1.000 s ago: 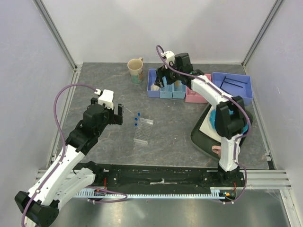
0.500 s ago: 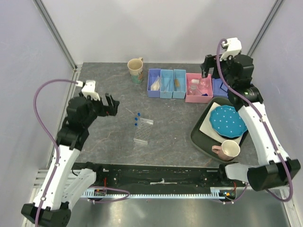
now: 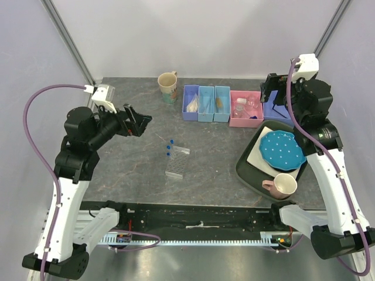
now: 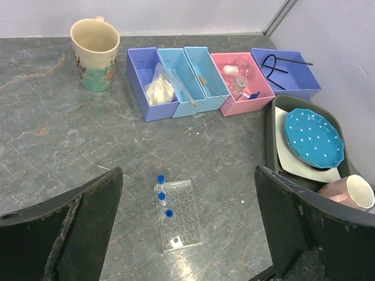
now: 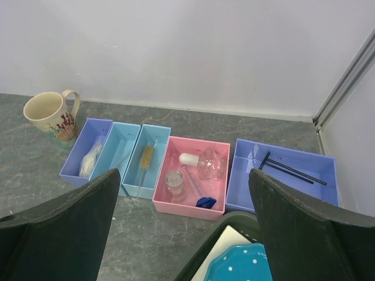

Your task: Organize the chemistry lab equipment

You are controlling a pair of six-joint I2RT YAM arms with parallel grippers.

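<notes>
The grey surface (image 3: 117,170) looks like stone. The left hand (image 3: 136,120) is up in the air over its left side, with its fingers spread wide and nothing in them. The right hand (image 3: 276,95) is up over the far right corner. It is spread wide too and holds nothing.

A dark tray (image 3: 245,170) sits on the right. A blue plate (image 3: 282,149) with white dots rests on it. A pink mug (image 3: 280,186) stands upright at the tray's near end.

A row of bins stands along the far edge. The big bin (image 4: 299,83) on the right is blue and holds the black tripod (image 4: 274,63). Next to it, the pink bin (image 4: 240,109) holds the flask (image 5: 206,165), which lies on its side. Then come three thin bins (image 4: 193,93), all blue. The bag (image 4: 159,91) of pale powder is in the left one.

A cream mug (image 3: 168,86) with red flowers on it stands left of the bins. Any words on it are too small to read.

The clear rack (image 4: 183,221) lies flat near the middle of the surface, well apart from both hands. Three tubes (image 4: 160,196) with blue caps are along its left edge.
</notes>
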